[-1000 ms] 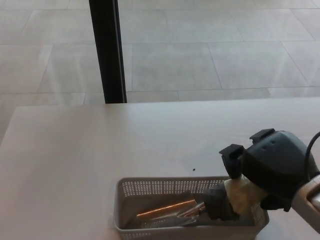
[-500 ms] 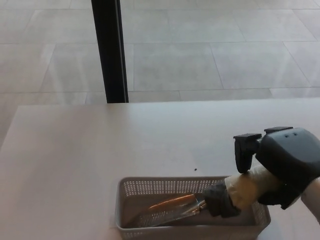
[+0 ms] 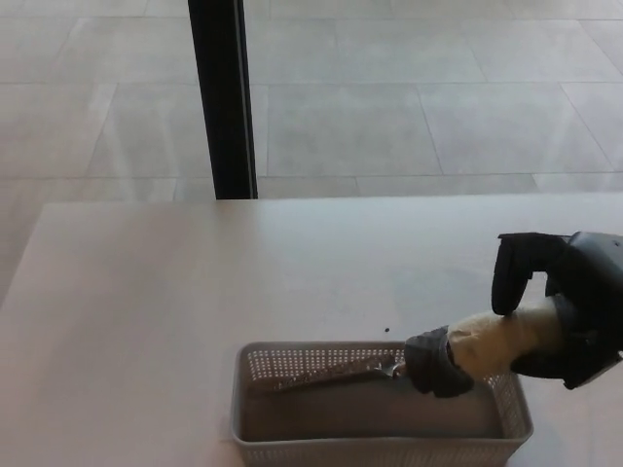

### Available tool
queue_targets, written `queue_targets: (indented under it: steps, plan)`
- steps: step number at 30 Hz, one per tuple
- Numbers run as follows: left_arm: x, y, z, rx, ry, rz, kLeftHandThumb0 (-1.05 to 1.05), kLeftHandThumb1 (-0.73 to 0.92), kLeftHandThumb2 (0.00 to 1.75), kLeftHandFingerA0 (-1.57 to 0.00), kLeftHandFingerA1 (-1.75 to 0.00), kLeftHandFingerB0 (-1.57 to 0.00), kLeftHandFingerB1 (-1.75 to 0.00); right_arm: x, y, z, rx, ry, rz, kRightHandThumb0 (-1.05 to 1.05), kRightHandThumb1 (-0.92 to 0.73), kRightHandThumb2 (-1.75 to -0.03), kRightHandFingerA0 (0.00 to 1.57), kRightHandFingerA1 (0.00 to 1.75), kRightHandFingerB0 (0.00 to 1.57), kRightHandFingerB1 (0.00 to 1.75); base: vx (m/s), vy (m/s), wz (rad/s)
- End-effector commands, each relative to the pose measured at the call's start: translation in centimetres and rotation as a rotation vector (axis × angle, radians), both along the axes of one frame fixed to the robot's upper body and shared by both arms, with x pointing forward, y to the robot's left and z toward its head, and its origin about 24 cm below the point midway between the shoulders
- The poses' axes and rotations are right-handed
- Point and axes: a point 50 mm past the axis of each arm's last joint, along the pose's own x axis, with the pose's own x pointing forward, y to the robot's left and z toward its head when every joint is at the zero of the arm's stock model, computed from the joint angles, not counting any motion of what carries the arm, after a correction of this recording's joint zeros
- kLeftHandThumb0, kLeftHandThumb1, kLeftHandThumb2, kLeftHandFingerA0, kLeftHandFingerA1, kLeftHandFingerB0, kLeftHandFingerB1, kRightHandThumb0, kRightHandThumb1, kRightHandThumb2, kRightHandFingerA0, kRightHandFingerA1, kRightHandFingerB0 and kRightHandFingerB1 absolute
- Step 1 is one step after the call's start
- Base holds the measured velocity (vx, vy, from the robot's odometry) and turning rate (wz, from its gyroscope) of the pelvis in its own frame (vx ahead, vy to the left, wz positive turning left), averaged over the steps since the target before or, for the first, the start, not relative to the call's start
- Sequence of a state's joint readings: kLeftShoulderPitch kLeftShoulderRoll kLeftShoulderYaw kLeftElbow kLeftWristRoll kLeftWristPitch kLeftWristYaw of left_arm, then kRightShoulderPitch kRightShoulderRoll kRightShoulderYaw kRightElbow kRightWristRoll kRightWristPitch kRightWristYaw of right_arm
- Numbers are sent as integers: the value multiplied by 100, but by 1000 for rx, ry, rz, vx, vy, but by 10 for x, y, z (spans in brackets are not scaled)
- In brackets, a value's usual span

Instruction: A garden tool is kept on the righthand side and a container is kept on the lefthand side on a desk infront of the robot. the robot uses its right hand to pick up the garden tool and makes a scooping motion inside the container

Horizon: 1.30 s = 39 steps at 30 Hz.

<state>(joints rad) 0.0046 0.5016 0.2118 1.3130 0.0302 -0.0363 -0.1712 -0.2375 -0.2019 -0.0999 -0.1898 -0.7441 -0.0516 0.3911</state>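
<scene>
A grey perforated basket (image 3: 380, 451) sits at the near edge of the desk. My right hand (image 3: 563, 306) is at the basket's right end, shut on the pale handle (image 3: 496, 341) of a garden trowel. The handle's dark collar (image 3: 434, 362) hangs over the basket's right side. The trowel's metal blade (image 3: 321, 375) reaches left inside the basket, lying along the far wall, edge-on and dark. My left hand does not show.
The pale desk top (image 3: 195, 282) stretches left and behind the basket. A small dark speck (image 3: 387, 330) lies just behind the basket. Beyond the desk's far edge stands a black post (image 3: 224, 97) on a tiled floor.
My right hand has moved right and back, drawing the trowel with it. The blade has turned from its coppery face to edge-on and risen toward the basket's far wall. The camera has shifted slightly.
</scene>
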Motion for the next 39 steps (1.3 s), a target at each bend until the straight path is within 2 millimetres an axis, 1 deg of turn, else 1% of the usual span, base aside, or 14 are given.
queue_targets:
  steps: [1,2,4,5,6,17,18,20,22,24,25,29,31,39]
  plan:
    - [-10,8,4,31,38,12,-52,69,60,-65,-68,-56,-51,5,-71,35,611,-86,-213,-22,-51,-114,118,140,96,125,0,0,0]
    - [-10,8,4,31,41,10,-52,69,61,-58,-62,-53,-49,4,-74,37,626,-95,-221,-14,-51,-119,90,175,78,154,0,0,0]
    - [-10,8,4,26,36,20,-52,68,61,-57,-63,-53,-49,4,-77,39,658,-107,-223,-13,-49,-121,91,175,79,154,0,0,0]
    - [-10,8,4,24,33,20,-52,68,60,-58,-65,-54,-50,4,-79,39,697,-115,-217,-19,-48,-119,121,144,98,127,0,0,0]
    - [-11,8,4,26,35,20,-52,68,60,-59,-64,-54,-50,3,-81,40,714,-115,-218,-11,-47,-126,92,175,80,153,0,0,0]
    - [-11,8,4,31,36,23,-50,70,61,-64,-68,-55,-51,-1,-91,52,711,-206,-198,-9,-47,-124,91,175,81,156,0,0,0]
    - [-12,8,4,31,36,22,-52,69,61,-65,-68,-55,-51,-1,-91,53,713,-213,-193,-14,-48,-118,123,142,101,127,0,0,0]
    - [-13,8,4,30,38,29,-51,68,60,-68,-69,-57,-52,-2,-91,56,723,-230,-187,-14,-47,-118,124,142,102,127,0,0,0]
    - [-14,8,4,32,44,19,-53,68,60,-62,-62,-55,-49,-3,-93,64,733,-275,-190,-15,-46,-117,127,144,106,130,0,0,0]
    - [-15,9,4,34,47,13,-53,68,60,-62,-62,-55,-49,-2,-93,66,729,-280,-194,-15,-46,-117,127,144,106,130,0,0,0]
    - [-15,9,4,30,40,23,-52,67,60,-61,-62,-55,-49,-3,-95,74,709,-314,-198,-12,-45,-127,96,175,84,156,0,0,0]
    - [-16,10,5,26,39,26,-53,67,60,-63,-69,-56,-52,-5,-102,89,716,-390,-186,-16,-43,-132,100,175,84,157,0,0,0]
    - [-17,10,5,24,41,26,-51,68,60,-60,-63,-52,-50,-6,-102,91,709,-404,-184,-15,-43,-134,102,175,85,157,0,0,0]
    - [-23,9,3,20,53,42,-51,68,60,-63,-66,-54,-51,-8,-107,109,726,-489,-174,-12,-45,-131,100,175,83,157,0,0,0]
